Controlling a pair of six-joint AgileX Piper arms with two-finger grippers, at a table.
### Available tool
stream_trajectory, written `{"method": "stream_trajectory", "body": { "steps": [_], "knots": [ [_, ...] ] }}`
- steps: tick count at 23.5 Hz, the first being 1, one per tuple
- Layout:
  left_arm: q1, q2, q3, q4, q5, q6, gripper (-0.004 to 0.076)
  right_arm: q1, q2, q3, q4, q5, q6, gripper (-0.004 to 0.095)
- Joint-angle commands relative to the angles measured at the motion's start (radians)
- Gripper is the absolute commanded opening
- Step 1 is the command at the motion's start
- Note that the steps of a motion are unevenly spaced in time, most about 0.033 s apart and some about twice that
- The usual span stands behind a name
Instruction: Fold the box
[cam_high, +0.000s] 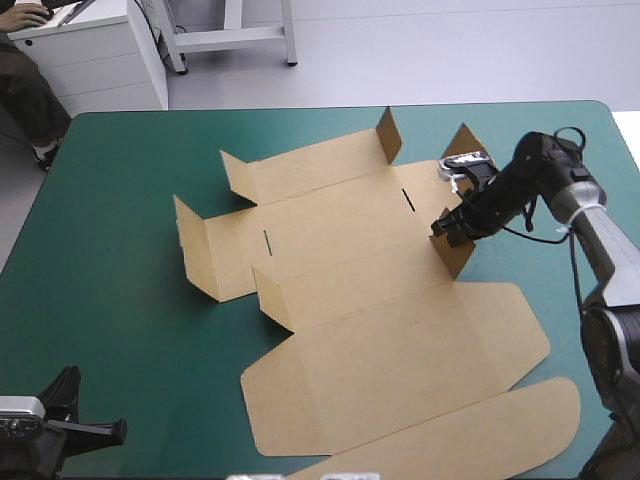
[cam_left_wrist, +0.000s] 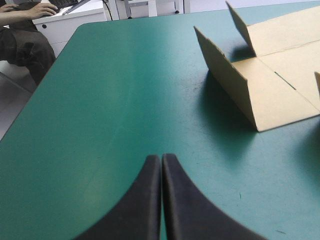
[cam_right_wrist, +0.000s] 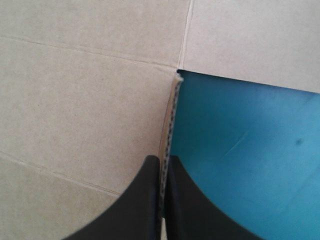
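On teal-green table (cam_high: 120, 300), box (cam_high: 350, 250) edge between right jaws.

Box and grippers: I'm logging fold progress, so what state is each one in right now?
box: mostly flat, with several side flaps raised and the lid panel lying flat.
right gripper: shut on the box, pinching the edge of a raised flap on its right side.
left gripper: shut, empty, over the bare teal-green cover.
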Motion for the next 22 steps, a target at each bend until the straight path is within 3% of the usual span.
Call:
{"method": "stream_trajectory", "body": {
  "steps": [1, 9, 14, 17, 20, 22],
  "knots": [
    [-0.006, -0.013, -0.021, 0.004, -0.074, -0.006, -0.001, 0.058, 0.022, -0.169, -0.057, 0.058, -0.065, 0.0],
    [-0.006, -0.013, -0.021, 0.004, -0.074, -0.006, -0.001, 0.242, 0.174, -0.428, -0.209, 0.06, -0.175, 0.0],
    [-0.006, -0.013, -0.021, 0.004, -0.074, -0.006, -0.001, 0.353, 0.248, -0.506, -0.211, 0.047, -0.378, -0.0001],
    [-0.006, -0.013, -0.021, 0.004, -0.074, -0.006, -0.001, 0.418, 0.261, -0.506, -0.211, -0.032, -0.609, -0.0002],
    [-0.006, -0.013, -0.021, 0.004, -0.074, -0.006, -0.001, 0.45, 0.274, -0.506, -0.2, -0.146, -0.712, -0.002],
    [-0.006, -0.013, -0.021, 0.004, -0.074, -0.006, -0.001, 0.457, 0.286, -0.506, -0.2, -0.166, -0.761, -0.002]
  ]
}}
